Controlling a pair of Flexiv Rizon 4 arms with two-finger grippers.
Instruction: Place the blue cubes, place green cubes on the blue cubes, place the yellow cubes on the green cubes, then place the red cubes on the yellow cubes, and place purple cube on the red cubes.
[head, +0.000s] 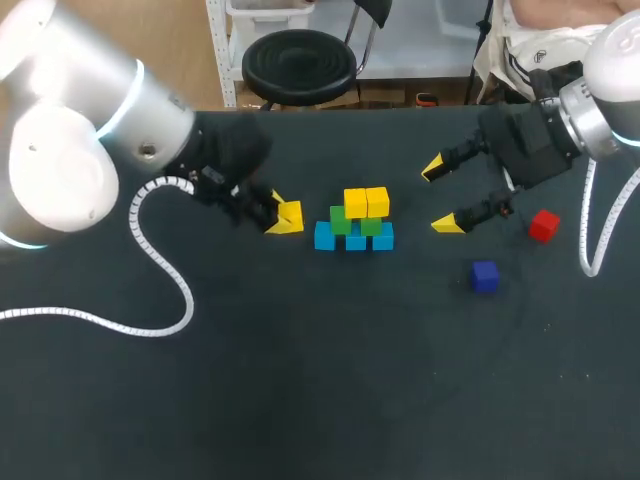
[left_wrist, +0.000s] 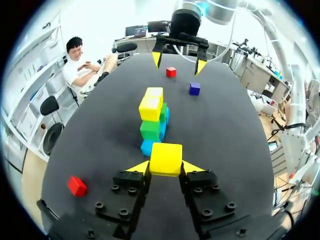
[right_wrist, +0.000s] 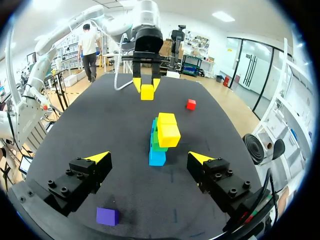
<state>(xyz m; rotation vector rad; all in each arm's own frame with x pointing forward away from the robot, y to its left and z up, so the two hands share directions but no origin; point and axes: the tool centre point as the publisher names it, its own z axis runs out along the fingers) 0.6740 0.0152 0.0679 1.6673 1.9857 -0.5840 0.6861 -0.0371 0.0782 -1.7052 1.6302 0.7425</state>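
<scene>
1. the left gripper (head: 285, 217) is clamped on a yellow cube (left_wrist: 165, 158), left of centre in the head view, just left of the stack and not touching it
2. the stack stands at the centre of the frame: blue cubes (head: 355, 240) in a row on the table (head: 300, 380), green cubes (head: 372, 226) on them, two placed yellow cubes (head: 366, 201) on top
3. the right gripper (head: 440, 196) is right of centre, fingers spread wide with nothing between them
4. one red cube (head: 544, 225) lies at the far right, the purple cube (head: 485, 276) lower and right of centre; a second red cube (left_wrist: 76, 185) rests beside the left gripper
5. by my reading the blue and green layers are done and the yellow layer is in hand; both reds and the purple are not yet stacked
</scene>
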